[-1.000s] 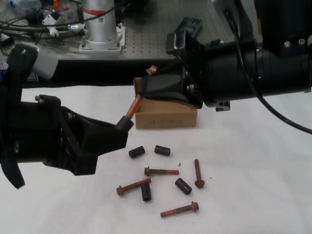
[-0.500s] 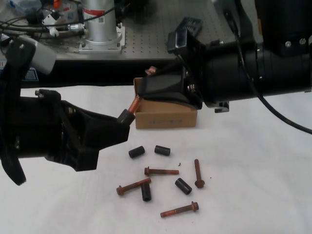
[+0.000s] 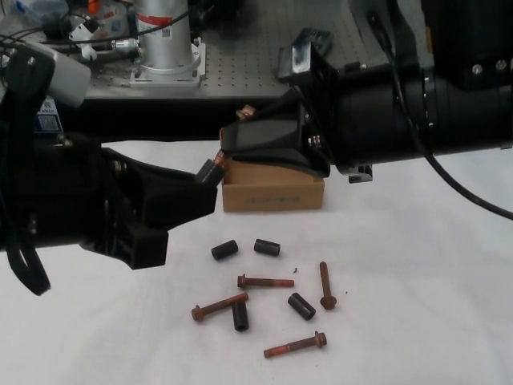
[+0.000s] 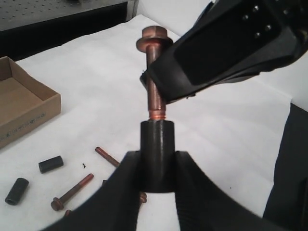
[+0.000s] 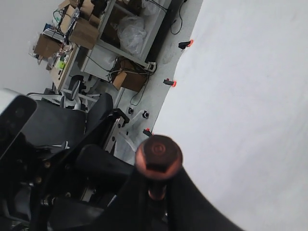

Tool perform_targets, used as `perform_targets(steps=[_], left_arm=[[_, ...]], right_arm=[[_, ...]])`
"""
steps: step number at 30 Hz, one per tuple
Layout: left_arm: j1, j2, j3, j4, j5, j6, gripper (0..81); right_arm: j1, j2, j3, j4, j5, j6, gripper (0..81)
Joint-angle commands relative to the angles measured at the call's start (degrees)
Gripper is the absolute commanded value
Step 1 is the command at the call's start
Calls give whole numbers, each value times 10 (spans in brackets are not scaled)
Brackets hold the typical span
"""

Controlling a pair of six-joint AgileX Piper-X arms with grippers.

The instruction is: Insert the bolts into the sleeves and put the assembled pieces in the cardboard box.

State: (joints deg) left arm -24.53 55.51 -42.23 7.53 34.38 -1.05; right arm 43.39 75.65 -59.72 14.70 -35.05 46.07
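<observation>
While the left claw (image 4: 157,168) is clenched around a short black tube-shaped sleeve (image 4: 156,139), it holds that sleeve up in the air with the open end on top. The right claw (image 5: 155,195) is clamped on a long copper-coloured metal bolt (image 4: 155,91) with a six-sided head, and grips it partway down the stem. The bolt's head points away from the sleeve. Its thread end meets the sleeve's open top, in line with it. How deep it goes in cannot be told.

From the high view, the two claws meet at about 10 o'clock from the small brown cardboard box (image 3: 272,196), close to its corner. The box sits on a white cloth (image 3: 417,281).

At 6 o'clock from the box, well apart from the claws, small parts lie on the cloth. One loose sleeve (image 3: 225,250) and a second loose sleeve (image 3: 267,248) lie side by side, nearest the box. Past them lies a loose bolt (image 3: 264,281), with another loose bolt (image 3: 325,285) at its 3 o'clock. A third loose sleeve (image 3: 301,305) lies between those two bolts. A fourth loose sleeve (image 3: 240,315) touches a third loose bolt (image 3: 219,306). A fourth loose bolt (image 3: 295,345) lies farthest from the box.
</observation>
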Motion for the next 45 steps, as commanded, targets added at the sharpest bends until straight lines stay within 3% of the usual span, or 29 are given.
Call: perform_targets(steps=[1, 19, 21, 24, 26, 30, 37, 41, 45], left_arm=[[1, -6, -3, -19, -22, -4, 6], [1, -6, -3, -50, -12, -4, 6], [1, -6, -3, -50, -12, -4, 6], [1, -6, -3, -61, 7, -18, 6], [1, -6, -3, -64, 13, -16, 6], [1, -6, -3, -64, 13, -14, 6], [1, -6, -3, -64, -25, 10, 6], [1, 12, -3, -64, -20, 88, 6], [1, 61, -5, -88, -25, 91, 6]], right_arm=[[1, 1, -4, -1, -42, -18, 28], [9, 1, -4, 0, -93, -37, 1], [9, 1, -4, 0, -93, -43, 92], [6, 1, -4, 24, -89, -53, 325], [6, 1, -4, 45, -83, -52, 397], [4, 1, -4, 51, -85, -54, 347], [-3, -2, -4, 79, -107, -90, 346], [-31, -15, -4, 152, -103, -149, 346], [-78, -31, -4, 232, -68, -217, 346]])
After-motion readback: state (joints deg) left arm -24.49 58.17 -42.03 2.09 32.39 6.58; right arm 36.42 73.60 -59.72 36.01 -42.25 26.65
